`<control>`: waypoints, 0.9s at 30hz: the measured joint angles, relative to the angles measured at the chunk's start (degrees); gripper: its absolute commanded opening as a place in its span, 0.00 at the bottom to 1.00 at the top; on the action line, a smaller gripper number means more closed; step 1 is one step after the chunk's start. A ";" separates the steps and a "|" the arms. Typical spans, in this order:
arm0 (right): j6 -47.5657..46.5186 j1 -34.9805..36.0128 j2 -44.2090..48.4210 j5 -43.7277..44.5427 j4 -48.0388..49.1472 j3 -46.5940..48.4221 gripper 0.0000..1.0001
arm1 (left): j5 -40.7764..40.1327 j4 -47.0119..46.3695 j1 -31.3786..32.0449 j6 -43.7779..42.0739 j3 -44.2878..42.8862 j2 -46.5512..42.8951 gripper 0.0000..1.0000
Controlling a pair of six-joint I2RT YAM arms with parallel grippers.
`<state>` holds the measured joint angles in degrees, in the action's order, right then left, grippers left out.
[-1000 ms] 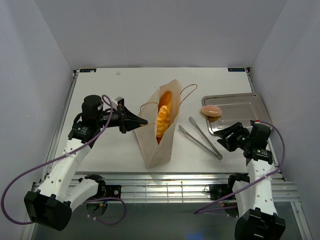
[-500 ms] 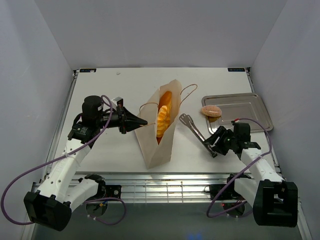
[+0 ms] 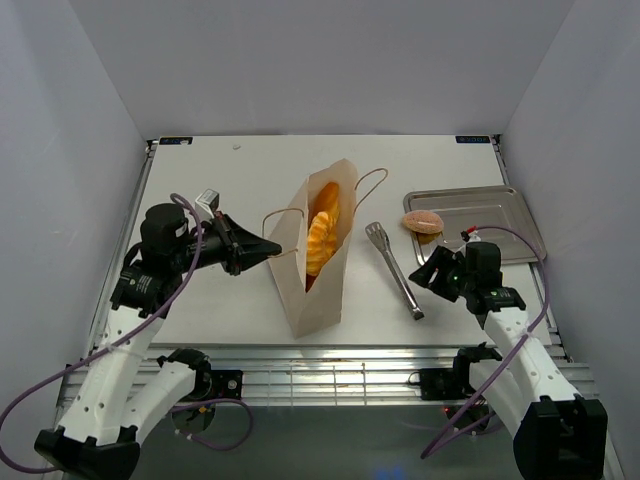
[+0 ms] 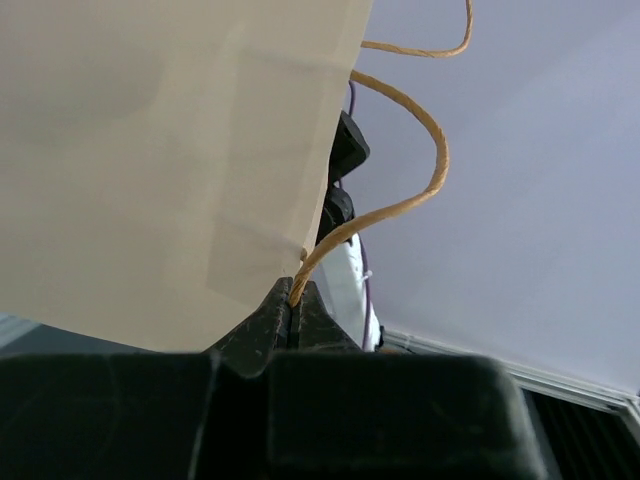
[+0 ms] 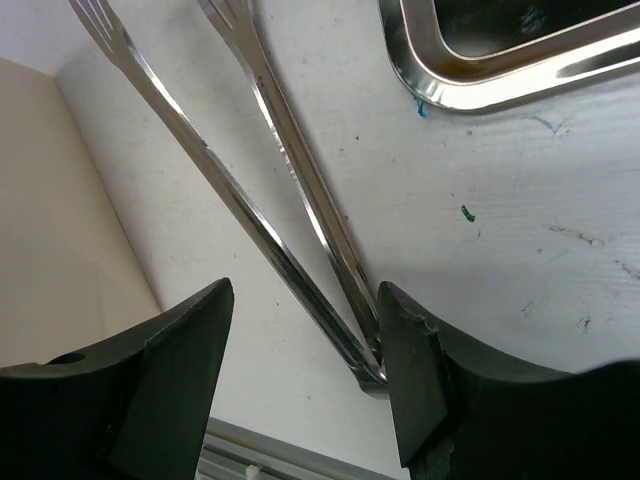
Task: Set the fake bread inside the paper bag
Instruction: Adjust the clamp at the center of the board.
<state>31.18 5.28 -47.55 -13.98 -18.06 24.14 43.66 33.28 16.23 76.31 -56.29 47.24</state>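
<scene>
The paper bag (image 3: 318, 285) stands upright mid-table with golden fake bread (image 3: 322, 225) showing in its open mouth. One pinkish round bun (image 3: 422, 221) rests at the left rim of the silver tray (image 3: 500, 205). My left gripper (image 3: 270, 246) is shut on the bag's left cord handle (image 4: 405, 205), right beside the tan bag wall (image 4: 170, 150). My right gripper (image 5: 305, 335) is open low over the table. The hinged end of the metal tongs (image 5: 265, 190) lies below its fingers (image 5: 415, 370), not pinched.
The tongs (image 3: 396, 270) lie on the table between the bag and the tray, tips pointing away. The tray's corner (image 5: 480, 85) is just beyond my right gripper. The bag's second handle (image 3: 372, 190) arches on its far side. The table's near edge is close behind both grippers.
My left gripper drew back to the left with the handle, tugging the bag's mouth that way. The right gripper swung in to the tongs' hinged end and turned them to lie straighter.
</scene>
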 measured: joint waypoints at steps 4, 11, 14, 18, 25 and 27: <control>-1.57 0.02 0.22 1.42 0.00 0.39 0.66 | -4.57 2.64 0.00 -4.68 0.02 -4.81 0.00; -1.88 0.07 -1.60 0.61 4.87 -2.58 0.66 | -8.55 2.64 0.00 -9.22 3.34 -12.68 0.00; -2.64 0.07 -4.15 -0.59 7.39 -2.95 0.62 | -8.09 1.77 0.00 -9.99 5.62 -14.99 0.00; -4.28 0.11 -7.39 -1.66 9.94 -3.56 0.53 | -6.56 0.61 0.00 -10.88 6.45 -14.82 0.00; -6.99 0.11 -7.37 -5.86 15.89 -7.69 0.33 | -5.64 -1.68 0.00 -11.93 6.47 -15.04 0.00; -7.67 0.11 -7.43 -7.10 17.03 -7.93 0.31 | -5.29 -2.58 0.00 -11.98 6.80 -15.45 0.00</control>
<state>23.51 5.39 -54.98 -21.08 -1.04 16.21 38.37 30.70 16.23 64.34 -49.50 31.79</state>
